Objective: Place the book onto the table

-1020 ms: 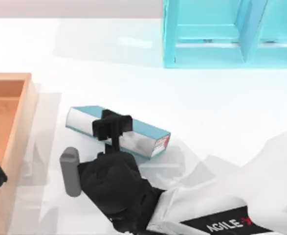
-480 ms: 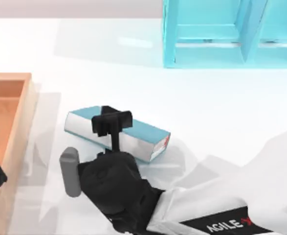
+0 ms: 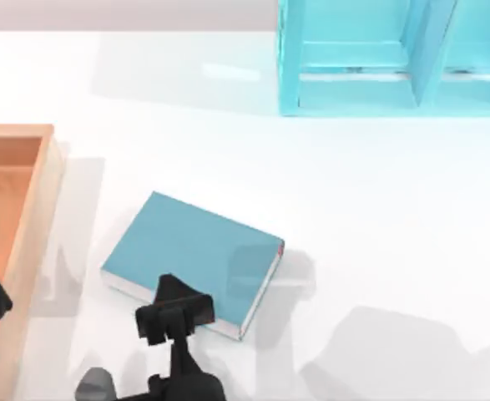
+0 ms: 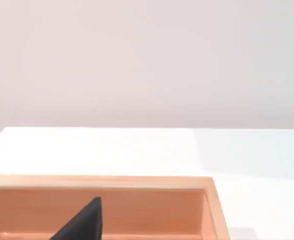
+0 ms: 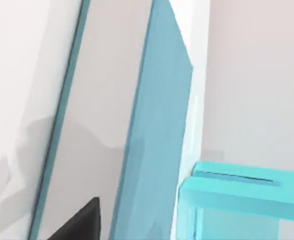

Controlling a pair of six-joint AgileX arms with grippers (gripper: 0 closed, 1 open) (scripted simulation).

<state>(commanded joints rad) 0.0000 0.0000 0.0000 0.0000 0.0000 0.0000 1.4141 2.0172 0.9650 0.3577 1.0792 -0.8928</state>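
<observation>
the book (image 3: 196, 257) lies flat, cover up, on the table (image 3: 378, 209) between the wooden tray (image 3: 15, 159) at the left and the blue shelf unit (image 3: 395, 58) at the far right, so the placing looks done to me. the right gripper (image 3: 174, 317) sits over the book's near edge with its fingers spread and grasping nothing. the main risk i'd judge is a drag: if that gripper pulls away low or sideways, a finger could catch the cover edge and skew or shove the book toward the tray. in the right wrist view the page edges and cover of the book (image 5: 136, 125) loom very close, so contact there is hard to rule out. the right arm's body is cut off at the near edge. the left gripper (image 4: 81, 222) is parked over the tray, a dark tip showing; i cannot tell its finger state.
</observation>
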